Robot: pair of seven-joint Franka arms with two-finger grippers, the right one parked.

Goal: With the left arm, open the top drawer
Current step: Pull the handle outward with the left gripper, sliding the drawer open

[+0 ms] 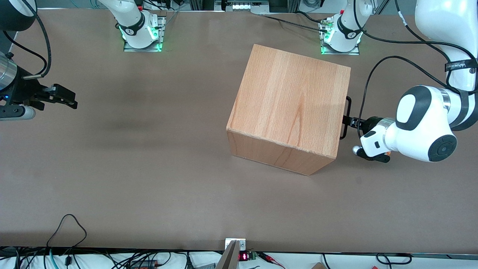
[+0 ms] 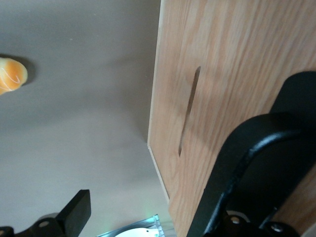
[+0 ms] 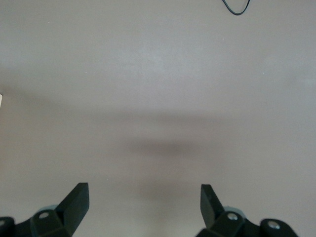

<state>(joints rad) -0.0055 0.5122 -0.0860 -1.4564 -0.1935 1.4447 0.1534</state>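
Note:
The beech-wood box [image 1: 291, 97] stands on the table with its drawer side facing the working arm's end. Of the top drawer, only the black bar handle [image 1: 347, 108] shows in the front view, sticking out from the box's right side; the drawer looks pushed in. My left gripper [image 1: 346, 120] is right at this handle, at about its middle. In the left wrist view the wooden front panel [image 2: 222, 74] with a dark narrow slot [image 2: 189, 111] fills the right half of the frame, and the handle [image 2: 247, 158] curves close by. The gripper [image 2: 143, 213] is open; one finger [image 2: 75, 212] shows, the other merges with the handle.
The brown table [image 1: 149, 179] stretches around the box. The arm's black cable [image 1: 377, 71] loops above the table near the handle. A small orange object [image 2: 10, 75] shows near the wrist. The two arm bases [image 1: 340, 35] stand at the table edge farthest from the front camera.

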